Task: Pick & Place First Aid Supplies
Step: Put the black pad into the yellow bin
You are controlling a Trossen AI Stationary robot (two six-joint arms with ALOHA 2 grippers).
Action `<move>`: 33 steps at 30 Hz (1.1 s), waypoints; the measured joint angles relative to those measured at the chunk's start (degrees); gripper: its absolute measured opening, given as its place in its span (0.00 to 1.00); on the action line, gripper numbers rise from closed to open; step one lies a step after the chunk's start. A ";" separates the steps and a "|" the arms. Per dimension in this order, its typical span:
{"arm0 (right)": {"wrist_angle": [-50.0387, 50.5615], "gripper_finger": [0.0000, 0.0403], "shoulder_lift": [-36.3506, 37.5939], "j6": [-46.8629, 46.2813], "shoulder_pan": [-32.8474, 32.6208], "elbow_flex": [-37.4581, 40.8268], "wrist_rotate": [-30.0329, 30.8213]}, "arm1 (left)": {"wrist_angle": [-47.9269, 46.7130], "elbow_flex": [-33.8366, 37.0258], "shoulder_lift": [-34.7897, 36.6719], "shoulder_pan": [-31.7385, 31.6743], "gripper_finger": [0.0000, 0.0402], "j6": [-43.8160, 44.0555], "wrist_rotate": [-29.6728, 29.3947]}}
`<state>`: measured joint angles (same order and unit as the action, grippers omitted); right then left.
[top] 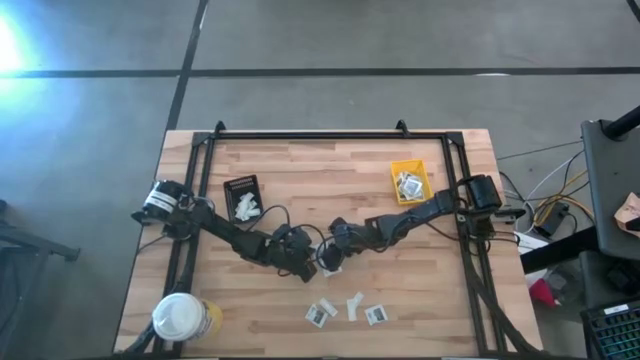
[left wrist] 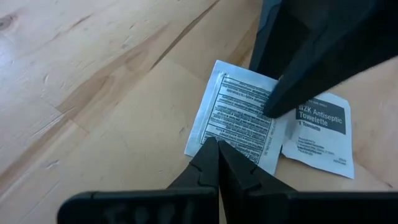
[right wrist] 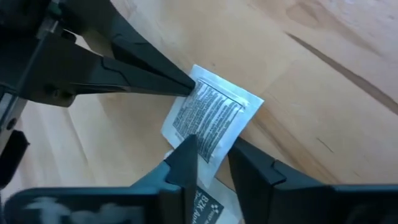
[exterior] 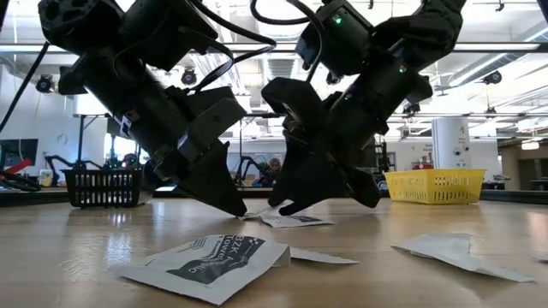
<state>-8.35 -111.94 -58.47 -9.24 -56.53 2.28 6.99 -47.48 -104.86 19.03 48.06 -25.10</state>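
At table centre, my right gripper (right wrist: 208,163) straddled the towelette packet (right wrist: 208,115) half-spread while the left gripper (left wrist: 217,163), pressed together, pinned its edge; flat, light, slippery foil, best pinched by an edge.

You read "BZK Antiseptic Towelette" and "1 Towelette" on white packet (left wrist: 320,134). Neighbouring packet (left wrist: 239,118) carries fine print, too small to read. Low view: front packet (exterior: 205,261) lettering partly legible.

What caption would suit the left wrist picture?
Left gripper, shut, pins a printed white packet to the wooden table beside an antiseptic towelette.
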 joint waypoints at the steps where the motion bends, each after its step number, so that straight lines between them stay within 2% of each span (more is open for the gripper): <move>1: 0.27 0.20 -0.01 0.12 0.04 0.00 -0.01 | 0.06 0.00 -0.01 0.00 0.00 -0.14 -0.01; 8: 0.93 0.03 -0.28 2.30 0.09 0.00 0.27 | 0.35 0.04 -0.02 0.00 0.00 -0.21 -0.09; 20: 2.24 0.02 1.19 7.16 0.07 -0.02 -1.10 | 0.82 0.02 0.07 0.00 0.00 -1.74 0.26; 26: 10.89 0.02 5.64 10.75 0.17 0.02 -0.98 | -1.10 0.17 1.81 -0.06 0.01 -2.23 0.74; 33: 18.79 0.02 9.83 13.51 0.29 0.02 3.15 | -3.37 0.13 5.36 -0.17 0.10 -4.47 0.39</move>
<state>10.44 -102.11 -44.96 -8.95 -56.51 5.43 3.62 -47.35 -99.50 18.86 43.59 -24.71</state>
